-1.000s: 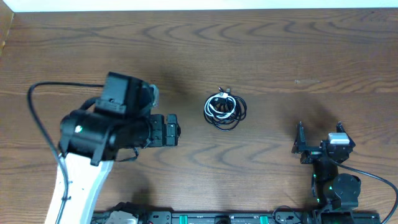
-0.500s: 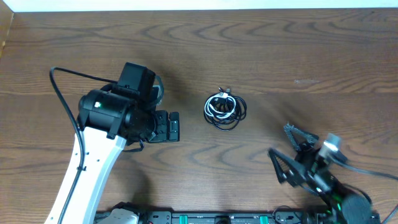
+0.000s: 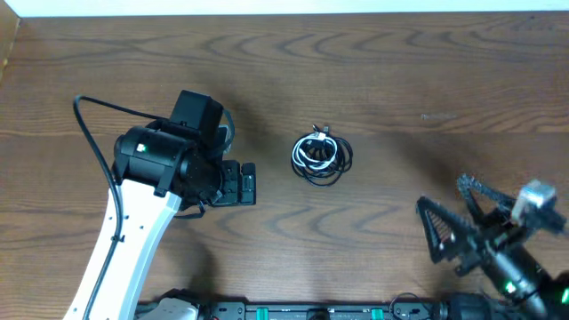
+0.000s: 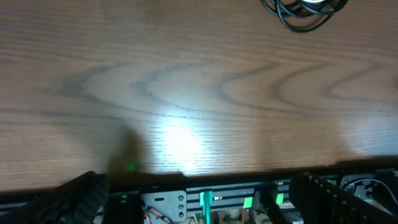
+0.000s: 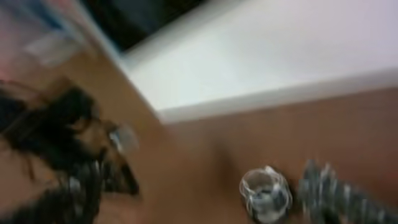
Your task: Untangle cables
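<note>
Nothing is untangled yet: the cables [image 3: 321, 157] lie bundled, untouched, ahead of the spread left tool [image 3: 253, 183], the right tool [image 3: 455, 218] likewise spread.

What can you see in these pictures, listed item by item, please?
cables: one tangled bundle, black with a white cord, middle of the table.
table: one, brown wood, under everything.
rail: one, black with green lights, along the near edge.
left gripper: one, black, open, left of the cables, not touching them.
right gripper: one, black, open, blurred, to the front right, apart from the cables.
</note>
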Robot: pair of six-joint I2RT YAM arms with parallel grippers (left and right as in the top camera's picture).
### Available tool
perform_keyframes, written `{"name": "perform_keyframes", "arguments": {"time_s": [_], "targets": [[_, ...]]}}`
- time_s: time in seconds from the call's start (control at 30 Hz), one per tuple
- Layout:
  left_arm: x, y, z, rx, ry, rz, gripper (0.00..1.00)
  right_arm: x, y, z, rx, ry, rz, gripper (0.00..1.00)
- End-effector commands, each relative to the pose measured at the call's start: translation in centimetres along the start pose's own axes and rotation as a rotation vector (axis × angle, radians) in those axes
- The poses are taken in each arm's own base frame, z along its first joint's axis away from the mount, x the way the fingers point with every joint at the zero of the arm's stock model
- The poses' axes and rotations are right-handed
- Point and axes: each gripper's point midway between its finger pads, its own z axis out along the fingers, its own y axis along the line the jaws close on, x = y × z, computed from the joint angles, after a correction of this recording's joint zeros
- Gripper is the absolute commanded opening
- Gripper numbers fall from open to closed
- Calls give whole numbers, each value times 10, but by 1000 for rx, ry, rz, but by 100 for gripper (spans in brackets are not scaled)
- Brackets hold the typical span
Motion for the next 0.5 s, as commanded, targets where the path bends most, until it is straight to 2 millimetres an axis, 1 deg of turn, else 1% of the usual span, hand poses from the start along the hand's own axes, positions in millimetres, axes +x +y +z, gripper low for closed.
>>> {"name": "perform_keyframes", "arguments": {"time_s": [0.0, 0.07, 0.1, 0.2, 0.23, 0.3, 0.37, 0.4, 0.47], "targets": [[1, 1, 0, -7, 2, -3, 98, -4, -29, 11, 191, 227, -161, 99], [1, 1, 0, -7, 3, -3, 98, 12, -40, 19, 213, 376, -74, 99], [1, 1, 0, -7, 3, -3, 98, 18, -40, 23, 193, 423, -34, 99], [1, 1, 0, -7, 3, -3, 98, 43, -28, 36, 54, 584, 149, 99], [1, 1, 0, -7, 3, -3, 98, 50, -23, 44, -17, 635, 228, 99], [1, 1, 0, -7, 3, -3, 98, 56, -27, 55, -43, 673, 267, 94], [1, 1, 0, -7, 3, -3, 98, 67, -39, 63, 3, 735, 287, 87], [1, 1, 0, -7, 3, -3, 98, 80, -52, 67, 82, 796, 300, 85], [1, 1, 0, -7, 3, -3, 98, 99, -72, 69, 235, 875, 289, 86]]}}
